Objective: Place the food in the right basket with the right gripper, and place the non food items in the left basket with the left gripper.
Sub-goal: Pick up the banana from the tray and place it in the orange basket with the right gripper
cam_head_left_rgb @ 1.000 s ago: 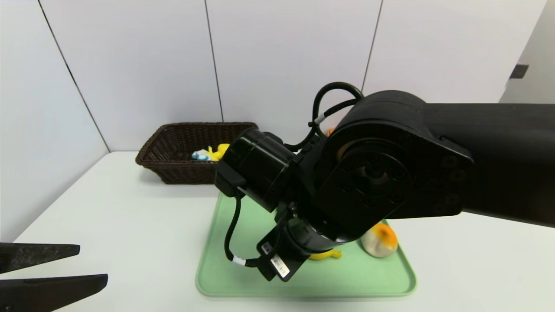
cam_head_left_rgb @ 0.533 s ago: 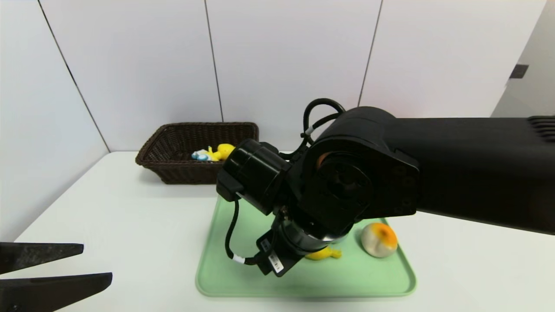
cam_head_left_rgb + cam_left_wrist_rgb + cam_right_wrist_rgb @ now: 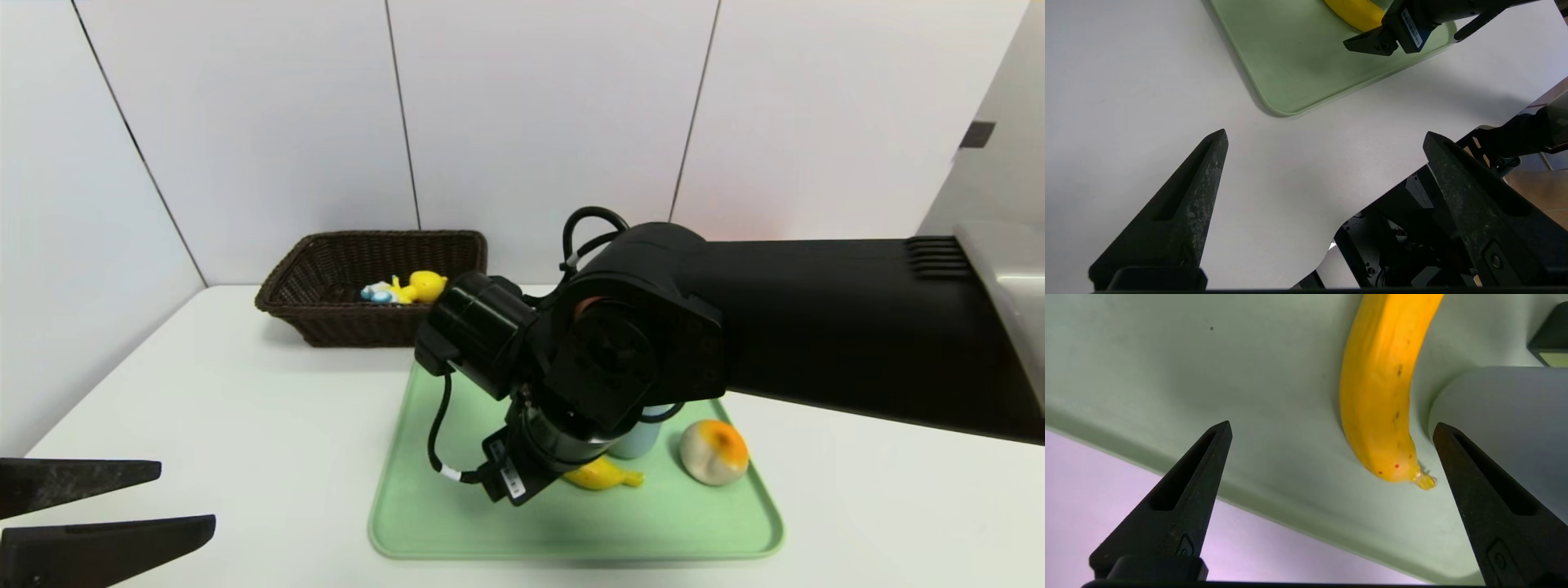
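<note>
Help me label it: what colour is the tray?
Pale green tray; clearest in the head view.

All-black right arm (image 3: 816, 318), glossy round joints.
Looped black cable (image 3: 437, 425) with white tag; barcode sticker (image 3: 510, 478) on wrist; tapered matte fingers (image 3: 1180, 502).

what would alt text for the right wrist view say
The open right gripper hangs over a yellow banana lying on a green tray. A grey-blue cup stands beside the banana.

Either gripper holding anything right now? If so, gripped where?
Nothing held. Right gripper hangs open over the banana on the tray, not touching it. Left gripper is open over bare table.
</note>
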`<move>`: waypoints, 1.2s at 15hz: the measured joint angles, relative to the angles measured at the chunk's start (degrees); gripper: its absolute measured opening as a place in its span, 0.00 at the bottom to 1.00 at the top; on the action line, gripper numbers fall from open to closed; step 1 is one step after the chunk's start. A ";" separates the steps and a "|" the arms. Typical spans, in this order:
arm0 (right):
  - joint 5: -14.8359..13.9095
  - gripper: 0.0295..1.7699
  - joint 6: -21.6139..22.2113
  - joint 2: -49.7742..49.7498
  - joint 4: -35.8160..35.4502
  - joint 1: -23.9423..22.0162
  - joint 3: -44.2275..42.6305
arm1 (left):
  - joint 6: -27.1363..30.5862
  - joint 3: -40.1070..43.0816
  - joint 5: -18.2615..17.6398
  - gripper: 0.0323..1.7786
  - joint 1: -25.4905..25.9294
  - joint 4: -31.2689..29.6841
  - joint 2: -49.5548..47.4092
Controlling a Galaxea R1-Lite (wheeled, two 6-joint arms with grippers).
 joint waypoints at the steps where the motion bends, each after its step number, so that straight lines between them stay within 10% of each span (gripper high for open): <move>1: 0.02 0.96 0.01 0.22 -0.27 -0.11 -0.02 | -0.05 0.02 0.00 0.95 0.00 0.02 0.00; 18: 2.12 0.96 7.47 3.78 -3.46 -2.39 -1.33 | -0.05 0.39 0.01 0.95 0.00 -0.37 -0.02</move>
